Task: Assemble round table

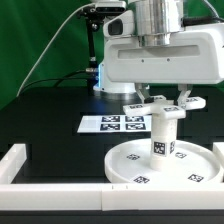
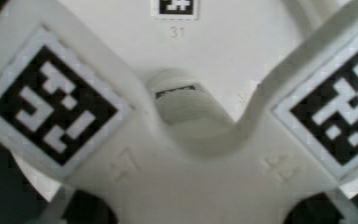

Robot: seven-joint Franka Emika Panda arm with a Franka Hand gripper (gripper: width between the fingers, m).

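Observation:
The large round disc (image 1: 125, 165) lies at the exterior view's lower right. The short leg (image 1: 161, 135) stands upright on the disc's hub, with a tag on its side. The cross-shaped foot (image 1: 166, 111) sits on top of the leg. My gripper (image 1: 168, 100) comes straight down onto the foot, with a finger on each side, and looks closed on it. In the wrist view the foot (image 2: 185, 170) fills the picture, with two tagged arms and the leg showing between them. My fingertips are not clearly visible there.
The marker board (image 1: 105, 123) lies flat behind the disc. A long white border rail (image 1: 50, 190) runs along the front, and another rail (image 1: 12, 160) runs along the exterior view's left. The arm's base (image 1: 100, 75) stands at the back.

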